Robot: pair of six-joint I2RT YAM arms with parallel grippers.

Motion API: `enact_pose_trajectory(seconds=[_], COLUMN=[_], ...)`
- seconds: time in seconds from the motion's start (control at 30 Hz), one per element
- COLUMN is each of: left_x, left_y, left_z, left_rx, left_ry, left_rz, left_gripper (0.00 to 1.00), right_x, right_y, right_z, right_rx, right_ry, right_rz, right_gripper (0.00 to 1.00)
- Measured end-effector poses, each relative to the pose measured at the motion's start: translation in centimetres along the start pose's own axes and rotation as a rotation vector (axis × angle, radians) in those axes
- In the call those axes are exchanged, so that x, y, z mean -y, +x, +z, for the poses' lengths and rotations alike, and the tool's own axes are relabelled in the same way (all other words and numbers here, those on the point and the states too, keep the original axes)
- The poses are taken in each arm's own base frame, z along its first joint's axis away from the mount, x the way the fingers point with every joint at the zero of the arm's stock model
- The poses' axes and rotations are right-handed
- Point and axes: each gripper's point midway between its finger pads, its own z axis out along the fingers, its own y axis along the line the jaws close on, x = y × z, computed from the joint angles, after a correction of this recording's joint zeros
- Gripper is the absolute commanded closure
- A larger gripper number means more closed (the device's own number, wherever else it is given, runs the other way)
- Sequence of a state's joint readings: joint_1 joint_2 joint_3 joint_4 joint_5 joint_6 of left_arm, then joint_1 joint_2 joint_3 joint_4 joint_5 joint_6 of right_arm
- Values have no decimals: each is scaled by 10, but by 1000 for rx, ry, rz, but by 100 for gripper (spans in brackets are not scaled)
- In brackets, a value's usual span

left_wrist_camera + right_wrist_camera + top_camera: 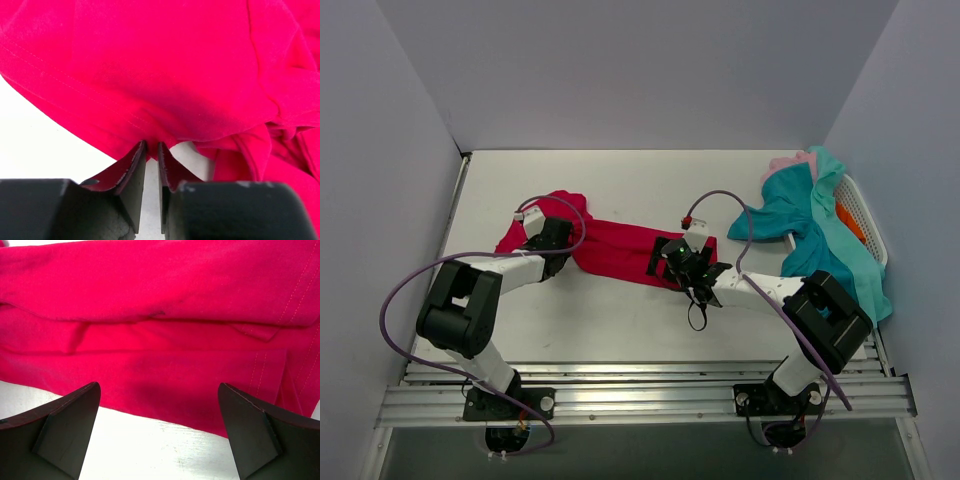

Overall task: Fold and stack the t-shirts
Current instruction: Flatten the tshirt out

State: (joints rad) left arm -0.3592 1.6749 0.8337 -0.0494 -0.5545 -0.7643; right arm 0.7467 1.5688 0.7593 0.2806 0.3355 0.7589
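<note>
Folds of the crimson t-shirt (620,248) stretch as a long band across the tabletop (620,325) toward the white basket (865,215), with the left claw (151,150) pinching the end farthest from it and the right claw (159,390) gaping empty at the nearer hem.

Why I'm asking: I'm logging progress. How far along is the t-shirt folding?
Done: nothing is folded or stacked yet. In hand: the red t-shirt lies rumpled and stretched out, with the left tool pinched shut on its edge and the right tool open at its other end. Left: folding it, then the teal t-shirts and the pink t-shirt heaped over the white basket.
</note>
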Motion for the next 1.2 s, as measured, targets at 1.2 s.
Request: enact_pose_trajectory(seconds=[1.2], left_x=[-2], left_y=[-97], left_z=[-90], left_rx=[260], left_ry=[156], left_rz=[-79], left_gripper=[98], right_x=[67], right_y=[-31], right_z=[-5], right_rx=[82], right_ry=[170], right_rz=[84], right_gripper=[0])
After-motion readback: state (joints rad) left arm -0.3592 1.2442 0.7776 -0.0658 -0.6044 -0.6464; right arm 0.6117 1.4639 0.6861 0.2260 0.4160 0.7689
